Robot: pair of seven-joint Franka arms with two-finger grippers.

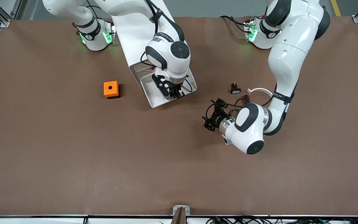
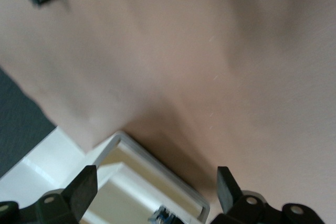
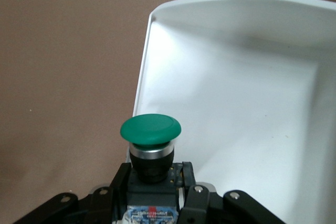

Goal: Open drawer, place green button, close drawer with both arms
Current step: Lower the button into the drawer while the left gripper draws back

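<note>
The right gripper is squeezed tight on the green button, right over the open drawer, while the left gripper waits wide open and empty near it

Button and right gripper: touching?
Touching. The right wrist view shows the right gripper shut on the button, its fingers pressed against the black-and-blue body, over the open drawer.
</note>
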